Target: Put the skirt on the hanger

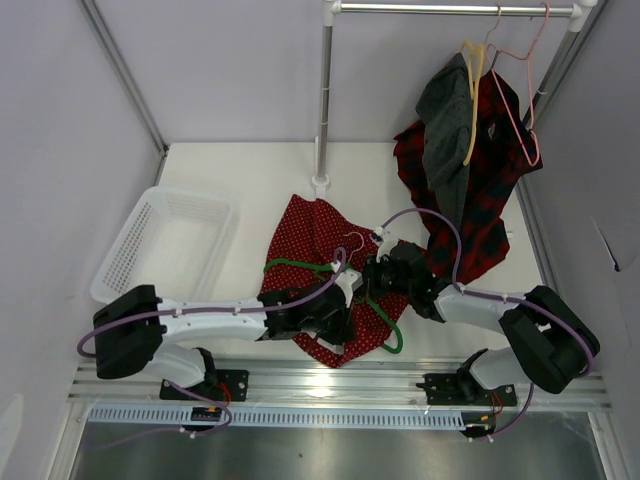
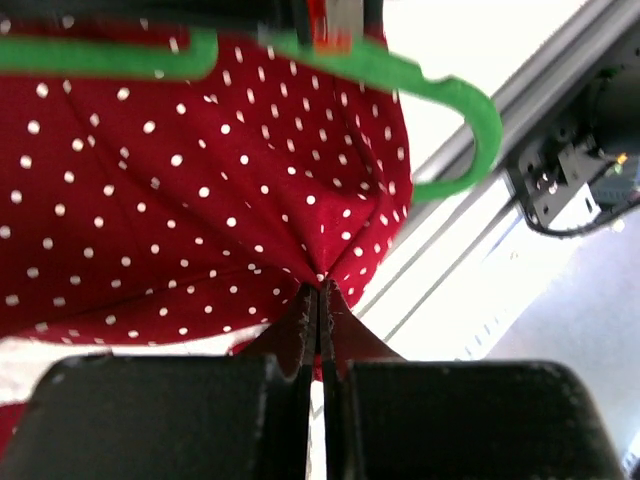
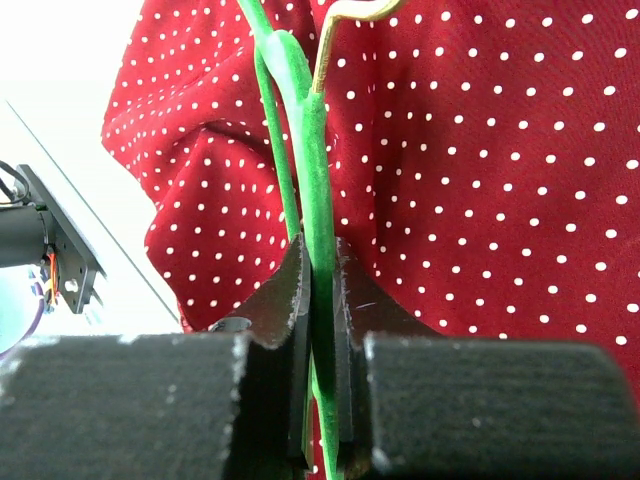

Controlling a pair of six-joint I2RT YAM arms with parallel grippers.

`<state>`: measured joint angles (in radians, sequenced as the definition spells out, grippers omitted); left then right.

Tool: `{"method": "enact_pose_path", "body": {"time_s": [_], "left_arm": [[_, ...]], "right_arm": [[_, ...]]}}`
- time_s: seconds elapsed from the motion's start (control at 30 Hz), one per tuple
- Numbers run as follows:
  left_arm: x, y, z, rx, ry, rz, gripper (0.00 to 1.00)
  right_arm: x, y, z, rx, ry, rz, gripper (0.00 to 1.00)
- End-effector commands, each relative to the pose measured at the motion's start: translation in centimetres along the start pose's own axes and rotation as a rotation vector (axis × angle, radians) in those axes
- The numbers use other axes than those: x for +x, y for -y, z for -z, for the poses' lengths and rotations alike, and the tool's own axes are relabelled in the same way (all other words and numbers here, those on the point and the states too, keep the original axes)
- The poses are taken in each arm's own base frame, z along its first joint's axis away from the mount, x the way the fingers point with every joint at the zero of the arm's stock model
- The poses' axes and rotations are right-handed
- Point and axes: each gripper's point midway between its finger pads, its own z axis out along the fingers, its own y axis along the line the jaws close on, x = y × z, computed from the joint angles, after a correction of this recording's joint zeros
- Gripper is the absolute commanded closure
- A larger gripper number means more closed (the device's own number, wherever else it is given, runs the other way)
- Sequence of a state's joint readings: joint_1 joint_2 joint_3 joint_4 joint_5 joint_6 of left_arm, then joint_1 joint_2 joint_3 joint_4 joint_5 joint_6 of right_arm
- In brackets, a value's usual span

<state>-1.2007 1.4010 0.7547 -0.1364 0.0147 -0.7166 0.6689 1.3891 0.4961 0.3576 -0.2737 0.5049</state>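
Observation:
The red polka-dot skirt point(image 1: 318, 240) lies crumpled on the table in front of the arms. The thin green hanger point(image 1: 300, 265) lies across it, its far end curving past the skirt's near right edge. My left gripper point(image 1: 335, 315) is shut on a pinch of the skirt point(image 2: 200, 200), with the green hanger point(image 2: 440, 90) just beyond it. My right gripper point(image 1: 378, 275) is shut on the hanger's green bar point(image 3: 320, 200), with the skirt point(image 3: 480, 160) behind it. The hanger's metal hook point(image 3: 350, 20) shows at the top of the right wrist view.
A white mesh basket point(image 1: 165, 245) stands at the left. A rail on a post point(image 1: 322, 100) carries a yellow hanger point(image 1: 470, 90) with a dark grey garment, and a pink hanger point(image 1: 520, 90) with a red-and-black plaid garment point(image 1: 495, 200) at the back right. An aluminium rail point(image 1: 340, 385) runs along the near edge.

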Motion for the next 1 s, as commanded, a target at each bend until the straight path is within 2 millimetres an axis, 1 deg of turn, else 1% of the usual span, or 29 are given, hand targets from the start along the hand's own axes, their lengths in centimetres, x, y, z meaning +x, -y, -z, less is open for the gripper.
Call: {"method": "enact_pose_path", "body": {"time_s": [0.0, 0.03, 0.07, 0.1, 0.2, 0.27, 0.3, 0.4, 0.43, 0.47, 0.5, 0.57, 0.6, 0.63, 0.67, 0.7, 0.73, 0.77, 0.8, 0.83, 0.87, 0.9, 0.93, 0.97], "left_arm": [[-0.2, 2.6, 1.6, 0.104, 0.032, 0.037, 1.0], [0.6, 2.6, 1.7, 0.1, 0.011, 0.032, 1.0], [0.8, 2.6, 2.0, 0.096, 0.014, 0.028, 1.0], [1.4, 2.9, 2.1, 0.1, 0.004, 0.026, 1.0], [3.1, 2.8, 2.2, 0.103, -0.031, 0.032, 1.0], [4.2, 3.7, 2.4, 0.129, -0.052, 0.018, 1.0], [5.3, 4.3, 2.5, 0.151, -0.076, -0.003, 1.0], [6.7, 4.7, 2.8, 0.144, -0.103, -0.016, 1.0], [7.6, 4.6, 3.0, 0.139, -0.118, -0.024, 1.0], [8.3, 4.1, 3.1, 0.126, -0.13, -0.019, 1.0], [8.5, 4.1, 3.2, 0.129, -0.129, 0.0, 1.0], [9.5, 3.6, 3.8, 0.142, -0.134, 0.006, 1.0], [9.5, 3.9, 4.0, 0.159, -0.127, 0.01, 0.93], [10.1, 3.6, 4.1, 0.156, -0.133, 0.006, 0.81], [9.6, 3.9, 4.6, 0.168, -0.116, 0.008, 0.61], [9.7, 3.9, 4.9, 0.168, -0.115, 0.001, 0.65], [9.0, 3.6, 4.9, 0.149, -0.08, 0.001, 0.71], [8.1, 4.1, 5.5, 0.161, -0.051, 0.002, 0.68], [7.6, 3.9, 5.8, 0.145, -0.031, 0.001, 0.64], [6.5, 3.0, 6.1, 0.083, 0.014, 0.001, 0.59], [5.3, 3.2, 6.8, 0.077, 0.057, 0.01, 0.58], [4.0, 2.9, 7.3, 0.051, 0.094, 0.041, 0.58], [4.0, 1.3, 7.6, -0.016, 0.1, 0.059, 0.6], [2.6, 0.4, 8.3, -0.055, 0.155, 0.119, 0.67]], "right_arm": [[0.4, 1.7, 0.0, 0.09, -0.013, -0.002, 1.0], [0.3, 1.5, 0.0, 0.088, -0.012, -0.001, 1.0], [0.2, 1.5, -0.1, 0.087, -0.01, -0.001, 1.0], [0.1, 1.6, -0.2, 0.092, -0.011, 0.0, 1.0], [-0.1, 1.6, -0.3, 0.096, -0.006, 0.002, 1.0], [-0.2, 1.9, -0.3, 0.108, -0.002, 0.001, 1.0], [-0.1, 1.9, -0.2, 0.111, -0.003, 0.002, 1.0], [0.1, 2.3, -0.1, 0.124, -0.008, 0.006, 1.0], [0.2, 2.4, -0.1, 0.126, -0.009, 0.004, 1.0], [0.3, 2.4, -0.1, 0.125, -0.01, 0.004, 1.0], [0.6, 2.6, 0.0, 0.132, -0.012, 0.002, 1.0], [0.9, 2.7, 0.0, 0.132, -0.014, 0.001, 1.0], [0.9, 2.7, -0.1, 0.129, -0.015, -0.002, 1.0], [1.1, 2.7, -0.1, 0.13, -0.02, -0.001, 1.0], [1.4, 2.5, -0.1, 0.125, -0.025, 0.003, 1.0], [1.7, 2.6, -0.1, 0.135, -0.03, 0.006, 1.0], [1.7, 2.5, -0.1, 0.14, -0.03, 0.016, 1.0], [1.9, 2.4, -0.1, 0.145, -0.035, 0.022, 1.0], [2.3, 2.2, -0.2, 0.146, -0.044, 0.029, 1.0], [2.6, 2.3, -0.1, 0.154, -0.045, 0.032, 1.0], [2.8, 2.3, 0.0, 0.156, -0.05, 0.033, 1.0], [3.1, 2.2, 0.0, 0.155, -0.051, 0.037, 1.0], [3.5, 2.4, 0.2, 0.165, -0.053, 0.035, 1.0], [3.5, 2.4, 0.3, 0.164, -0.048, 0.03, 1.0]]}}
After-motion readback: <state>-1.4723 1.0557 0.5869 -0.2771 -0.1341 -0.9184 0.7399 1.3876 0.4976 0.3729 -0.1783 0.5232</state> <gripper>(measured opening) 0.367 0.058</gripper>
